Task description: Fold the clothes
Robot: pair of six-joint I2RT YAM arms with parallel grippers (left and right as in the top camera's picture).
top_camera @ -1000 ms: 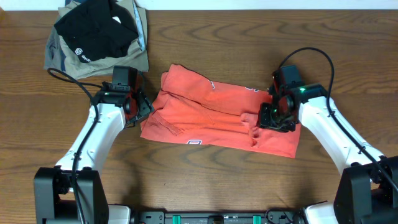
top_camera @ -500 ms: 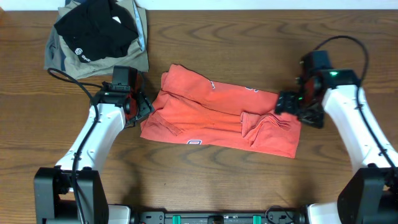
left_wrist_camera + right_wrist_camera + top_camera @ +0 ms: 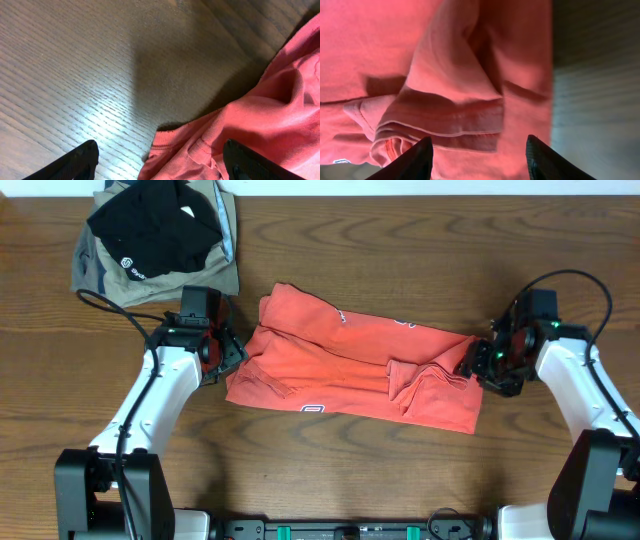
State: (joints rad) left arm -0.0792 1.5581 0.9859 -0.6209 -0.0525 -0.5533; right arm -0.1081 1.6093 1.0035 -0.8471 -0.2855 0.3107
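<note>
Wrist views show left hand [image 3: 160, 156] and right hand [image 3: 479, 152] spread apart at the T-shirt [image 3: 280, 115]; overhead adds black garment [image 3: 155, 225].

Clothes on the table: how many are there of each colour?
red-orange T-shirt: 1
black folded garment: 1
khaki-grey folded garment: 1
blue-grey folded garment: 1
Total: 4
</note>
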